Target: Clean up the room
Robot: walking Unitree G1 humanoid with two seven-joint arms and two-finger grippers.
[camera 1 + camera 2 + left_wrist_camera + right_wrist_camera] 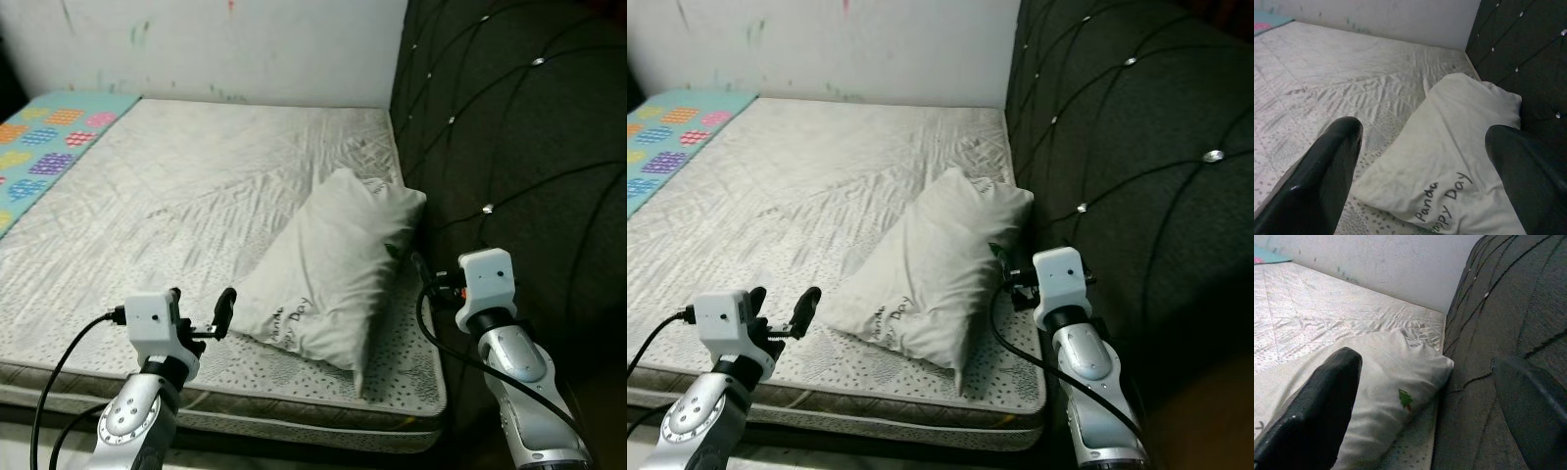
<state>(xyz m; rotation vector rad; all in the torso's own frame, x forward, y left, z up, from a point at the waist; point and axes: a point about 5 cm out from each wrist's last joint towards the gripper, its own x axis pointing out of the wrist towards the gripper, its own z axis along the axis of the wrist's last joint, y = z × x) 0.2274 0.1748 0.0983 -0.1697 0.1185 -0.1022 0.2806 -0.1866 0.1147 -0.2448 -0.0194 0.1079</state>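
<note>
A white pillow (333, 264) with "Panda Happy Day" printed on it lies tilted on the mattress (196, 196), its far end against the dark headboard (509, 147). My left gripper (201, 308) is open, held above the mattress's front edge, just short of the pillow's printed near corner (1444, 200). My right gripper (423, 277) is also open, at the pillow's right side. One of its fingers (1322, 406) hangs over the pillow (1396, 396) and the other sits by the headboard (1508, 308). Nothing is held.
The bare grey mattress stretches back to a white wall (245, 49). A colourful patterned blanket (44, 142) covers its far left side. The quilted headboard closes off the whole right side. The mattress's front edge (294, 401) runs just below my arms.
</note>
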